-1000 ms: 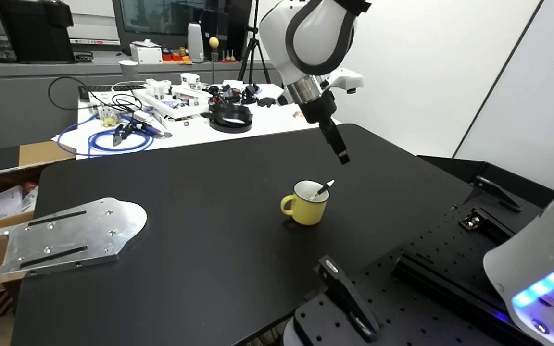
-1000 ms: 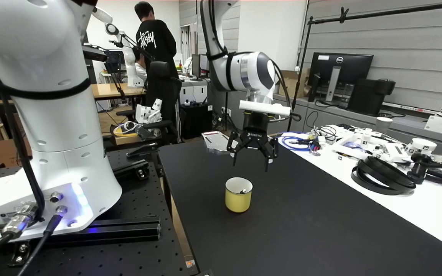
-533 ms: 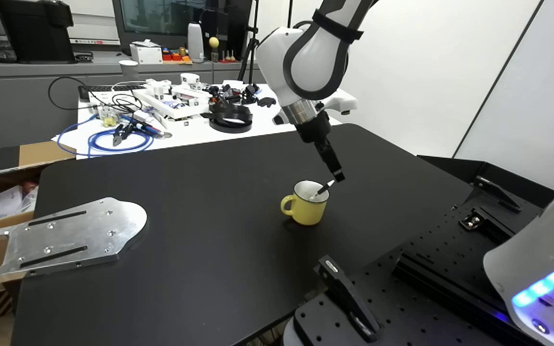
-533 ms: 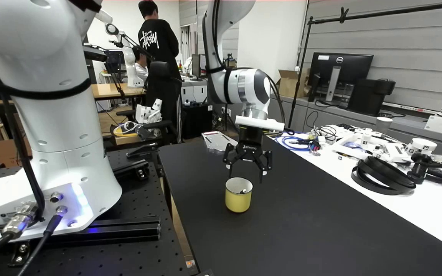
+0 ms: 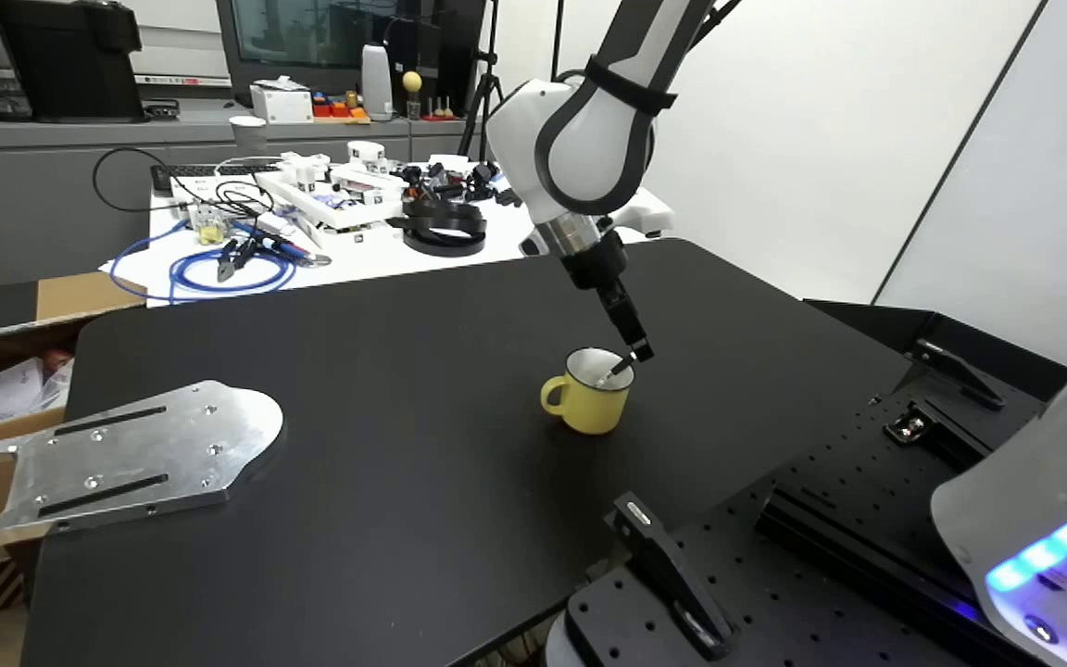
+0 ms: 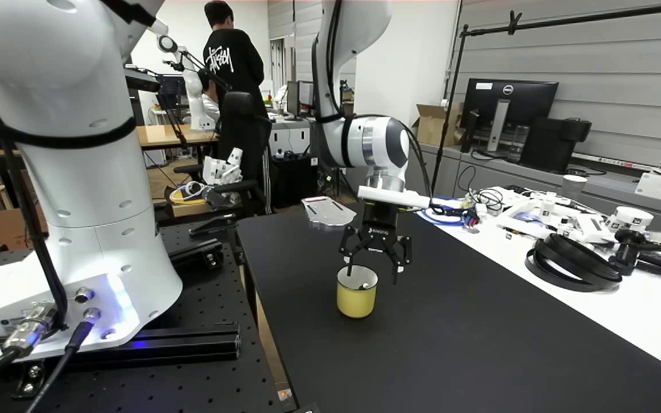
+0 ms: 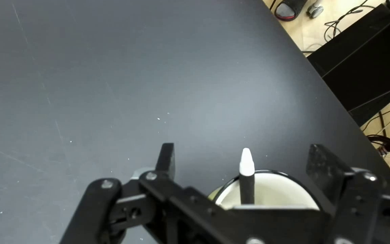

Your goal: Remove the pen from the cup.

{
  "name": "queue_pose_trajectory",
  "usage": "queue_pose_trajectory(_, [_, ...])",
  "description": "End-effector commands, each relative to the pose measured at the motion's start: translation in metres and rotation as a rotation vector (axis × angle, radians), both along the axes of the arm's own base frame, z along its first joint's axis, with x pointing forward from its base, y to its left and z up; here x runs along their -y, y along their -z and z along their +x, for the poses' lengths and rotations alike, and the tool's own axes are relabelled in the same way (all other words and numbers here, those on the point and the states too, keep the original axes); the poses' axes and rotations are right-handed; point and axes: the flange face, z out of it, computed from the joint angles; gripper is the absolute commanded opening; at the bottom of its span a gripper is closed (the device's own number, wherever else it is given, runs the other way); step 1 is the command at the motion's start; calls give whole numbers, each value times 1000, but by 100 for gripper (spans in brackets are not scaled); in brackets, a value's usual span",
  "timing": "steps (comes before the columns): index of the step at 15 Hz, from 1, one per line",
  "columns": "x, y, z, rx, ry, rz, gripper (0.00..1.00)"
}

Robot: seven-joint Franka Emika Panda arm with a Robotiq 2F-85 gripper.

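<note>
The yellow cup (image 5: 592,409) stands upright on the black table; it shows in both exterior views (image 6: 356,302), with its white inside in the wrist view (image 7: 284,191). The dark pen (image 5: 621,365) leans in the cup, its white end above the rim. In the wrist view the pen (image 7: 247,186) stands between the two spread fingers, touching neither. My gripper (image 7: 244,162) is open and empty, just above the cup's rim, seen in both exterior views (image 6: 372,274). One finger overlaps the cup's opening in an exterior view. The pen's lower part is hidden by the gripper in the wrist view.
A metal plate (image 5: 126,445) lies at the table's edge. A black clamp (image 5: 668,570) and the white robot base (image 6: 86,258) stand at the near side. A white table (image 5: 348,250) with cables and parts adjoins the black table.
The arm has come down, bringing the open gripper from above to around the pen's upper end. The cup and pen have not moved.
</note>
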Motion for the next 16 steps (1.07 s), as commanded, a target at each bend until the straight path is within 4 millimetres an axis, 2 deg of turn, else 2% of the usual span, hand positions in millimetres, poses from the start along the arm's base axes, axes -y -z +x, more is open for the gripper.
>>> queue_pose_trajectory(1, [0, 13, 9, 6, 21, -17, 79])
queue_pose_trajectory(7, [0, 22, 10, -26, 69, -24, 39])
queue_pose_trajectory(12, [2, 19, 8, -49, 100, -48, 5])
queue_pose_trajectory(14, [3, 17, 8, -62, 118, -57, 0])
queue_pose_trajectory(16, [5, 11, 9, -72, 148, -55, 3])
